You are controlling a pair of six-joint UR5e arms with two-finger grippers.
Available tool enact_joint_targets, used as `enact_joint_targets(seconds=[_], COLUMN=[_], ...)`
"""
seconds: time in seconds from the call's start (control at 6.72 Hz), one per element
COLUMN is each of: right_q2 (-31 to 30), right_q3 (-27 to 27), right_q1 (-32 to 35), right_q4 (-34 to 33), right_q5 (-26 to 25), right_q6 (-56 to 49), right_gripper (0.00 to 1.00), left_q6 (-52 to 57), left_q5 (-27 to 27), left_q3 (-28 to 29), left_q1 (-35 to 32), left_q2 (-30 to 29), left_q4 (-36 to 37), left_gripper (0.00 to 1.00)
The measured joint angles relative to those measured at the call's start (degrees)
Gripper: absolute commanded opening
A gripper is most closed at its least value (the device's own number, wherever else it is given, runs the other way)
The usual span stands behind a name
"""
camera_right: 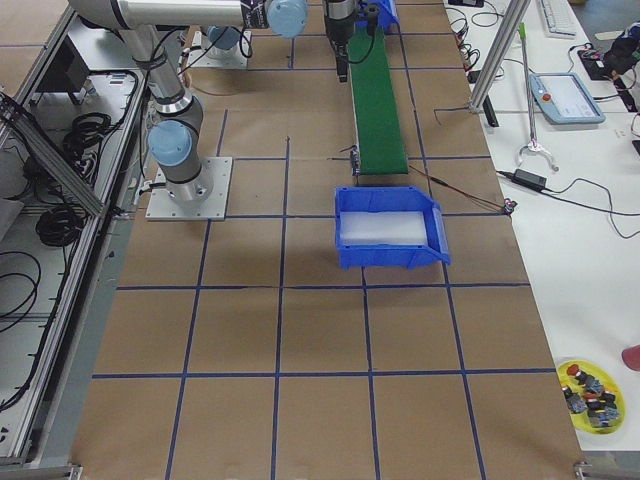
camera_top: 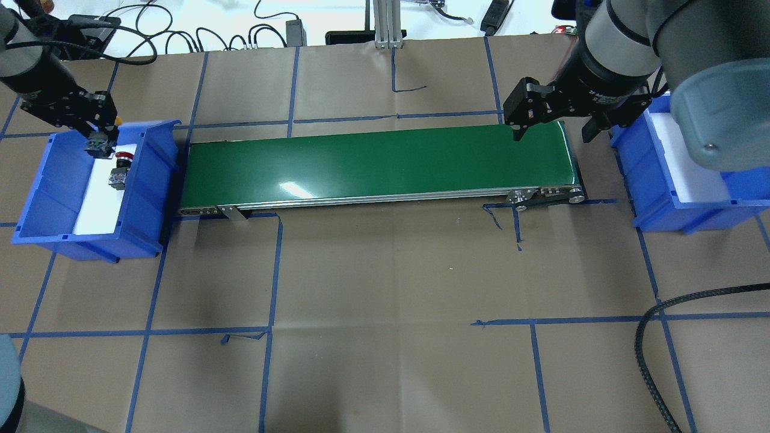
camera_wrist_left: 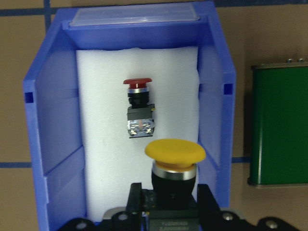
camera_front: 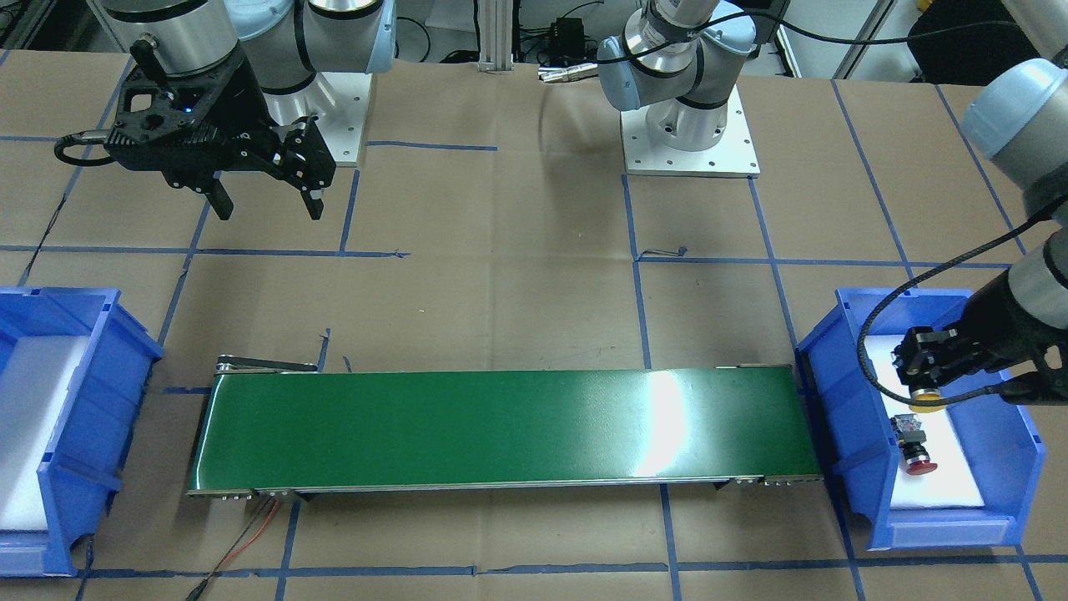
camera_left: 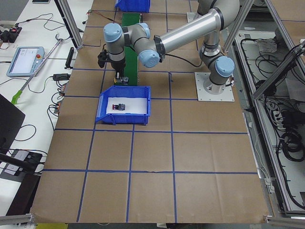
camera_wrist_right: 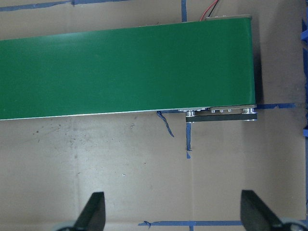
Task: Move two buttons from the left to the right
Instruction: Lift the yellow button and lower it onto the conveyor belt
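Jaws of left gripper (camera_wrist_left: 170,193) seemingly pinch glossy yellow-domed button (camera_wrist_left: 175,152); right gripper (camera_wrist_right: 173,204) gapes wide.

Bin walls (camera_wrist_left: 53,120) are flanking the left gripper's (camera_wrist_left: 172,195) jaws, which the yellow button (camera_wrist_left: 174,161) is filling. The red button (camera_wrist_left: 138,108) is lying ahead, bare foam (camera_wrist_left: 101,168) spreading around it. Ahead of the right gripper's (camera_wrist_right: 173,211) wide-spread jaws, bare table (camera_wrist_right: 96,159) is stretching to the conveyor belt (camera_wrist_right: 125,72).
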Motion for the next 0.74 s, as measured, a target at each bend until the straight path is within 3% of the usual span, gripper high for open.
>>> enact_joint_targets(seconds=[0.45,0.74], right_q2=[0.0,0.0], right_q3=[0.0,0.0], right_q1=[0.0,0.0], right_q4=[-0.1,0.0], right_q5=[0.0,0.0], right_q6=[0.0,0.0], right_gripper=[1.0,1.0], left_q6=[-14.1,-17.9], left_q5=[-0.4,-0.3], left_q3=[-0.9,-1.9], left_q1=[-10.7,-14.0], left_q2=[-3.1,-5.3], left_q4=[0.9,2.3], left_gripper=[0.05,0.05])
